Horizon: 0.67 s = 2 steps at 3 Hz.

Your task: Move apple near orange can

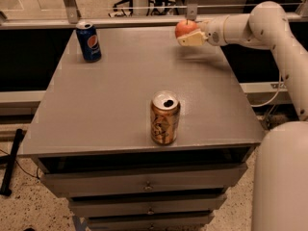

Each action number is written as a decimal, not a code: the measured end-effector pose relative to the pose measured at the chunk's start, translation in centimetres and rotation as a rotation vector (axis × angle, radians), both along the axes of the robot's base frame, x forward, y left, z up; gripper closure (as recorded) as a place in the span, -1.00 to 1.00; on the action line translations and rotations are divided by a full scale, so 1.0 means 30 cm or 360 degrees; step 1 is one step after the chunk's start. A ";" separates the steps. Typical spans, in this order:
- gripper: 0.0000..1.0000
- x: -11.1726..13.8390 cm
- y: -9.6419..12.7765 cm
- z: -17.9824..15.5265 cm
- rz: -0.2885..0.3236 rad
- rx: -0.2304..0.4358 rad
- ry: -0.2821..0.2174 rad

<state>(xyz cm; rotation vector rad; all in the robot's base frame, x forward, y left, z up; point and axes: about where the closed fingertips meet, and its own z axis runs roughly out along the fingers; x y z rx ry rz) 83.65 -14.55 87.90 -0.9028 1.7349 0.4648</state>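
Observation:
The apple (184,28) is red-orange with a short dark stem. It is held in my gripper (188,34) above the far right part of the grey table (110,90). The gripper's pale fingers (191,39) are shut on the apple from the right and below. The orange can (164,118) stands upright near the table's front edge, well in front of the apple. It is orange-brown with an opened silver top.
A blue Pepsi can (89,41) stands upright at the far left corner of the table. A metal rail (144,7) runs behind the table. Drawers (144,184) sit under the tabletop. My white arm (269,28) reaches in from the right.

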 end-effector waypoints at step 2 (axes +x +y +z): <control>1.00 -0.176 -0.064 0.053 0.0071 -0.0053 -0.0027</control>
